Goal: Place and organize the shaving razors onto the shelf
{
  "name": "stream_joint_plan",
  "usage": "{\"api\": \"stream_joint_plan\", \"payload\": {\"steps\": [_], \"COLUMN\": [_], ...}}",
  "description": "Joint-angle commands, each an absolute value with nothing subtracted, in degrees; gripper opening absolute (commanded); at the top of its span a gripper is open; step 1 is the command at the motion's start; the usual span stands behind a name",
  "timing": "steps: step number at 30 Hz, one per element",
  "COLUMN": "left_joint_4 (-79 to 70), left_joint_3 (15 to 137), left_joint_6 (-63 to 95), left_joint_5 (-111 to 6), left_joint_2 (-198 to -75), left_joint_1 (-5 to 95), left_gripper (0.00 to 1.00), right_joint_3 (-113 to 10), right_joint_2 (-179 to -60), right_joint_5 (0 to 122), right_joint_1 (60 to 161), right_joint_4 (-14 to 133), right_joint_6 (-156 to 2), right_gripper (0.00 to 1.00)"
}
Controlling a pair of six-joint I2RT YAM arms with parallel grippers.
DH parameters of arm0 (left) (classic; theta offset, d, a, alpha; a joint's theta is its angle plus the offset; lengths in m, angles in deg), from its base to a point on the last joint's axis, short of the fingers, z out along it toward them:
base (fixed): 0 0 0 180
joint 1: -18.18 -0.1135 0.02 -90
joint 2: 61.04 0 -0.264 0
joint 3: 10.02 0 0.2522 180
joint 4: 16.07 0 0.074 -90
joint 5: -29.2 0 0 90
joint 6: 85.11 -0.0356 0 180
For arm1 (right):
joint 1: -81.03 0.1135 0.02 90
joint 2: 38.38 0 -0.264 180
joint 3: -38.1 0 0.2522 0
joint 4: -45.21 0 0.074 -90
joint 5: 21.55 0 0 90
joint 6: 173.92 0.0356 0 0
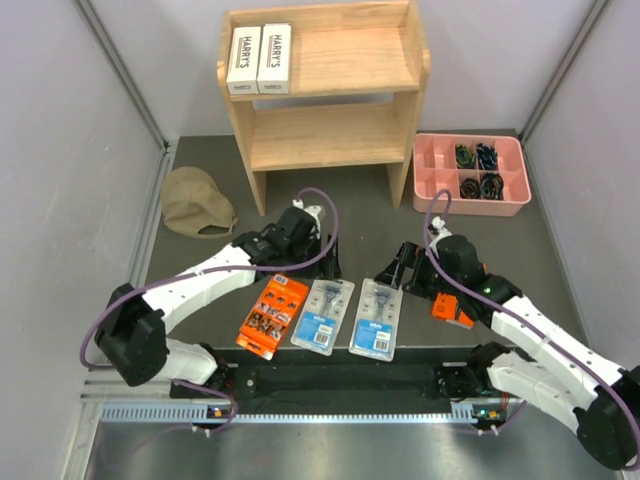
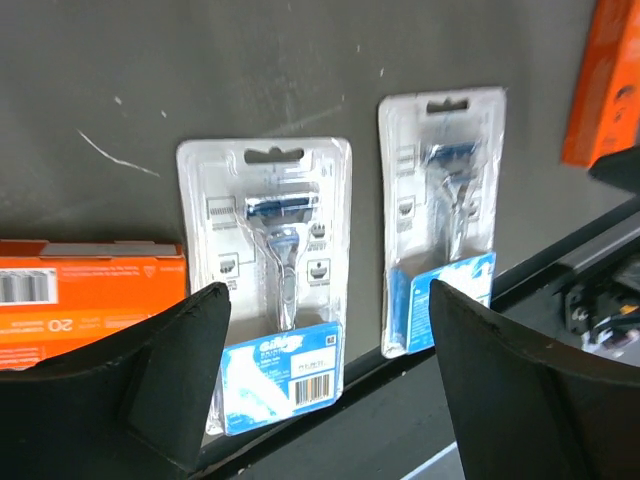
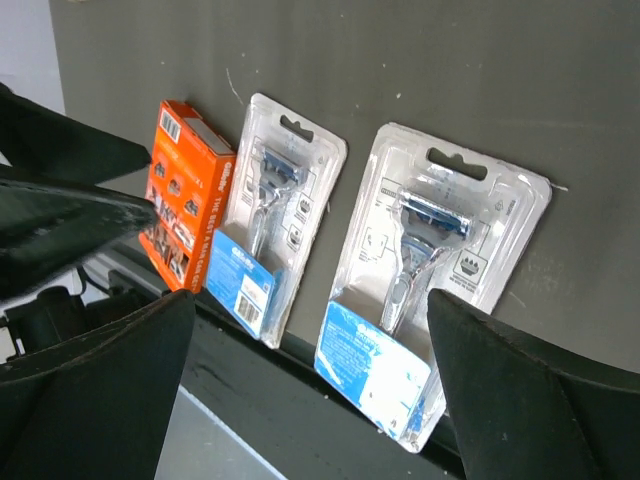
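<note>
The light-wood shelf [image 1: 325,95] stands at the back, with two white HARRY'S boxes [image 1: 258,58] side by side on the left of its top tier. An orange pack [image 1: 272,315] and two blue-label blister packs [image 1: 323,316] [image 1: 376,318] lie in a row near the front edge. A second orange pack [image 1: 452,308] lies partly under the right arm. My left gripper [image 1: 305,258] hovers open and empty above the left blister pack [image 2: 265,260]. My right gripper [image 1: 398,268] hovers open and empty above the right blister pack [image 3: 440,260].
A pink compartmented tray [image 1: 432,180] with small dark items sits right of the shelf. A tan cap [image 1: 195,203] lies left of it. A black rail [image 1: 340,375] runs along the near edge, just in front of the packs' blue labels. Grey walls close both sides.
</note>
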State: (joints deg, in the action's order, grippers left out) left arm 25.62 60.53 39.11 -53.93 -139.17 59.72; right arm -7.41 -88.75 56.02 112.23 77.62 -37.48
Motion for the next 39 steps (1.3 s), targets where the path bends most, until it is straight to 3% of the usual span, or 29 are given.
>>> {"api": "stream_joint_plan", "payload": {"steps": [1, 9, 31, 34, 39], "left_joint_4": [26.43, 29.34, 28.28, 28.11, 29.51], "left_joint_3": [60.6, 62.8, 59.55, 59.55, 60.34], "left_joint_6": [39.43, 39.43, 41.45, 41.54, 42.5], "left_joint_5": [-57.55, -59.04, -62.12, -62.03, -64.92], "left_joint_2": [-141.37, -146.2, -156.04, -157.62, -158.77], "left_joint_1": [62.47, 65.11, 69.24, 69.59, 69.68], "left_gripper": [0.81, 0.73, 0.63, 0.54, 0.31], "right_joint_3": [-7.21, -7.22, -4.49, -4.32, -4.4], "right_joint_2": [-85.76, -84.97, -84.88, -84.7, -84.61], "right_joint_5": [55.88, 55.97, 55.53, 55.62, 55.53], "right_joint_1": [111.62, 111.62, 111.62, 111.62, 111.62], "right_joint_4": [76.28, 77.42, 75.4, 75.49, 75.49], "right_joint_6": [-35.93, -36.11, -34.0, -33.91, -34.0], "right_gripper": [0.99, 0.99, 0.99, 0.99, 0.99]}}
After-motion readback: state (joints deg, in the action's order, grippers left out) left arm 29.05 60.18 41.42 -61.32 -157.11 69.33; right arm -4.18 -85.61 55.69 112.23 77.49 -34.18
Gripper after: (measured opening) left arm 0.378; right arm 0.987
